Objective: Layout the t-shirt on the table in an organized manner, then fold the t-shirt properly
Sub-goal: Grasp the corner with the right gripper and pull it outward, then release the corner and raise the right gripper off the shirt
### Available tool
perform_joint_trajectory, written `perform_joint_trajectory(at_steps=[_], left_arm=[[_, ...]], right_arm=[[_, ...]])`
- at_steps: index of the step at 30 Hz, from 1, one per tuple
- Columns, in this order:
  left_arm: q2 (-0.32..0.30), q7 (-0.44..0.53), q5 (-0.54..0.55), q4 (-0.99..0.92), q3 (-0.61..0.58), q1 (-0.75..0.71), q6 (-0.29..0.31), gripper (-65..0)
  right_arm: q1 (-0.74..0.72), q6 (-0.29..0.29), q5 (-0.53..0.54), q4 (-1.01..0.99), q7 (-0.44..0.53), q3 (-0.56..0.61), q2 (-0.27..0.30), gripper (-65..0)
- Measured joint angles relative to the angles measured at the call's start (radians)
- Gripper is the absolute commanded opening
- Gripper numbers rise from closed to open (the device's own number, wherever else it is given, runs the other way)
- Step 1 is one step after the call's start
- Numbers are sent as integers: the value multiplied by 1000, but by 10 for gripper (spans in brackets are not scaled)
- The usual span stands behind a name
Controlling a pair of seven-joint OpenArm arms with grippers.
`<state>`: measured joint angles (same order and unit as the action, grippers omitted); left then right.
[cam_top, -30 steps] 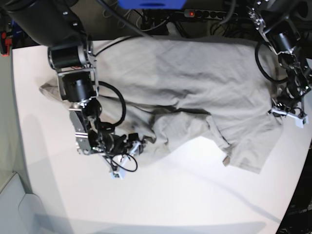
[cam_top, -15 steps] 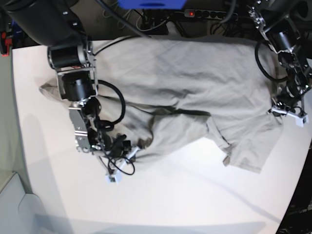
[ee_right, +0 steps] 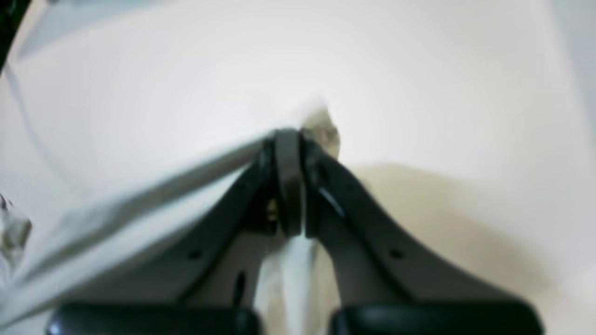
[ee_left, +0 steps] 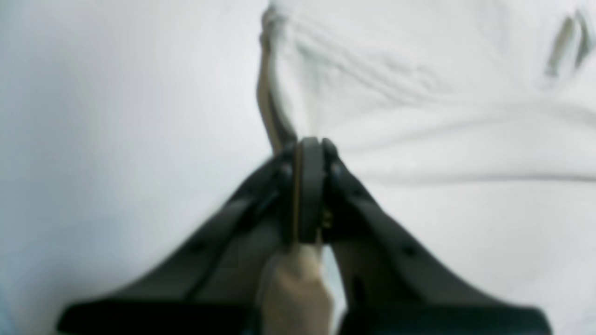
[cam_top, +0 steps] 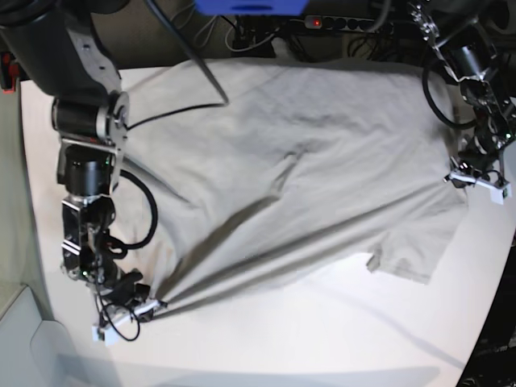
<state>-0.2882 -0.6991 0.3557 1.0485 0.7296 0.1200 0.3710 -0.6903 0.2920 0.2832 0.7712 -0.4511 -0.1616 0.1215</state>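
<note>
The light grey-beige t-shirt (cam_top: 322, 161) lies spread over the white table (cam_top: 322, 339), with taut folds running down to its near-left corner. My right gripper (cam_top: 147, 307), on the left of the base view, is shut on that corner. Its wrist view shows the fingertips (ee_right: 288, 137) pinched together on the t-shirt (ee_right: 139, 204), a tuft of cloth poking past them. My left gripper (cam_top: 466, 179) at the table's right side is shut on the shirt's right edge. In the left wrist view that gripper (ee_left: 309, 144) clamps a fold of the t-shirt (ee_left: 419, 93).
A power strip with a red light (cam_top: 347, 22), a blue object (cam_top: 250, 6) and cables sit behind the table's far edge. A sleeve (cam_top: 411, 258) hangs toward the near right. Bare tabletop (cam_top: 282, 347) runs along the front. The table's left edge (cam_top: 24, 201) is close to the right arm.
My right gripper closed on the shirt's near-left edge and dragged it toward the near-left corner, stretching the bunched cloth out. The left gripper kept its hold in place.
</note>
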Motion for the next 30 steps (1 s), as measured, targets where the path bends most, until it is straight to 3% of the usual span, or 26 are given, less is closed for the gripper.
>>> perform_joint_trajectory(at_steps=[6,30], left_arm=[[-2,-1,4,0,0,0,3,-647],[0,-4,0,1,0,2,4,-647]], right_arm=[[-47,3,2,0,-8,-13,35,-650],[77,3,1,-1,6,-7,31,-650]])
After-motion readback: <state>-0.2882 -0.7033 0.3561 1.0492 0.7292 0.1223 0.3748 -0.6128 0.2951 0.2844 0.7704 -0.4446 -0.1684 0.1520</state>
